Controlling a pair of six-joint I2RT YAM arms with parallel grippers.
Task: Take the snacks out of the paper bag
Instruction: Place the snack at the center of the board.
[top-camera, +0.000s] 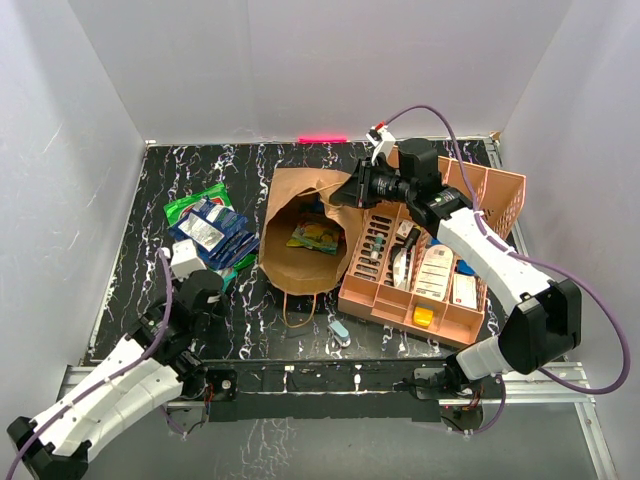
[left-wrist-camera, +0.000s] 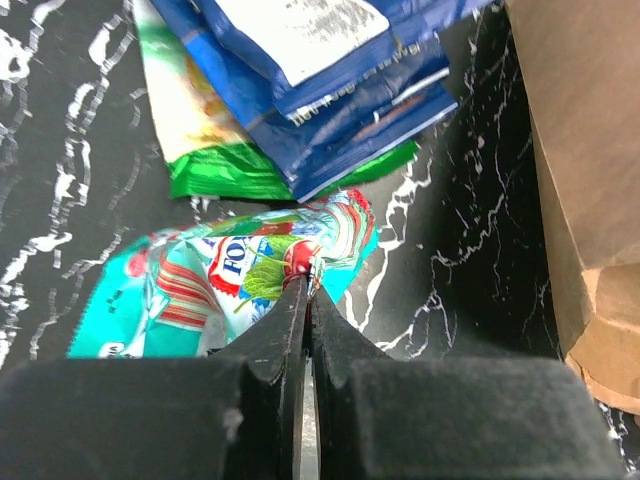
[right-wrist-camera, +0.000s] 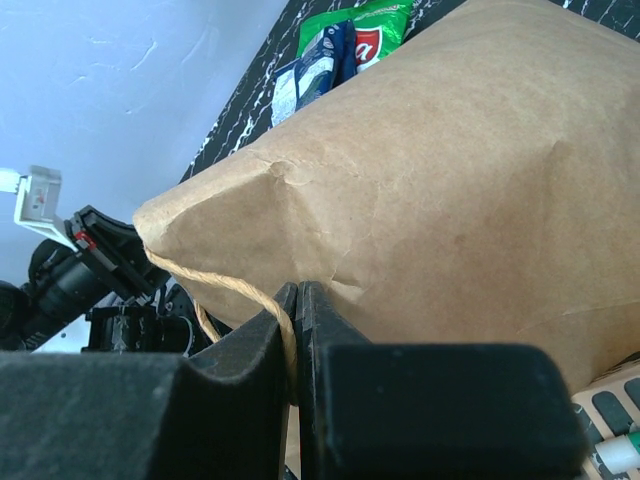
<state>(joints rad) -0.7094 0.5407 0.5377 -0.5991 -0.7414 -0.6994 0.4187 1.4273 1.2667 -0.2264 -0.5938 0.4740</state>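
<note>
The brown paper bag (top-camera: 292, 215) lies on its side in the middle, mouth toward me, with a colourful snack packet (top-camera: 317, 237) still inside. My right gripper (top-camera: 347, 190) is shut on the bag's twisted paper handle (right-wrist-camera: 225, 290) at the upper rim; the bag's creased side (right-wrist-camera: 450, 170) fills the right wrist view. My left gripper (left-wrist-camera: 308, 287) is shut on the edge of a teal packet (left-wrist-camera: 200, 285) lying on the table left of the bag (left-wrist-camera: 590, 150). Blue packets (left-wrist-camera: 330, 90) and a green one (left-wrist-camera: 200, 150) are piled just beyond it (top-camera: 208, 225).
An orange slotted tray (top-camera: 478, 300) holding small items stands right of the bag. A pale-blue capsule-shaped object (top-camera: 339, 332) lies near the front edge below the bag's lower handle. A pink strip (top-camera: 322, 138) sits at the back wall. White walls enclose the black marbled table.
</note>
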